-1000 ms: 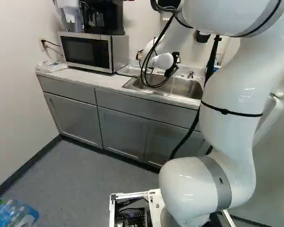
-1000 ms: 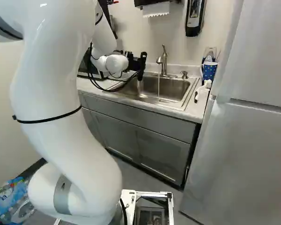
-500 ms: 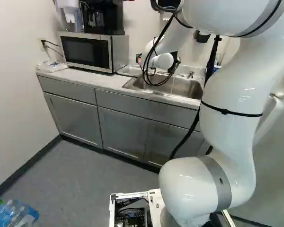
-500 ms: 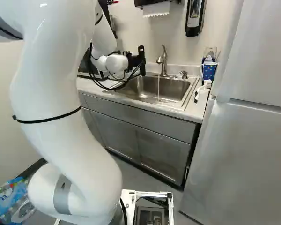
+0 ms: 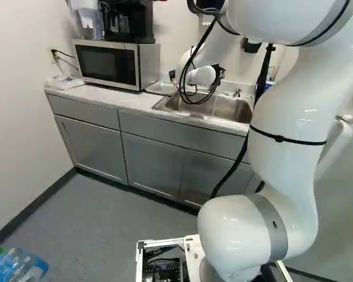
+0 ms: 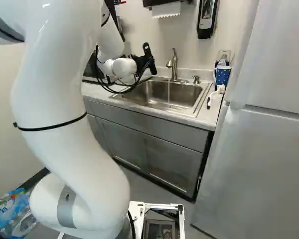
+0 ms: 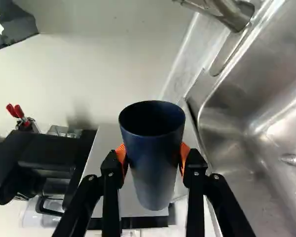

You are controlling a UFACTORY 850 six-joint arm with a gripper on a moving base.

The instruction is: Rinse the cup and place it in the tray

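Gripper (image 6: 148,59) is clamped on the dark blue cup (image 7: 155,148), orange pads (image 7: 184,158) touching it from both sides. I have the cup up off the counter (image 5: 106,97), left of the running faucet (image 6: 172,62), near the right side of the microwave (image 5: 109,63). Wrist view: cup tipped well over on its side, mouth toward the far wall, sink (image 6: 203,99) below. Thin water stream (image 6: 169,92) drops into the sink, to the right of the wrist. Coffee maker (image 5: 129,20) sits on top of the microwave. Soap pump (image 6: 196,79) right of the faucet; blue mug with white dots (image 6: 223,75) at the counter's right end, next to the fridge (image 6: 269,164). Paper towels (image 6: 166,11) hang from a holder above the sink, wall dispenser (image 6: 206,20) to their right. Labels: coloured wrap on the bottle pack (image 6: 12,211) at near left, print too small to read.
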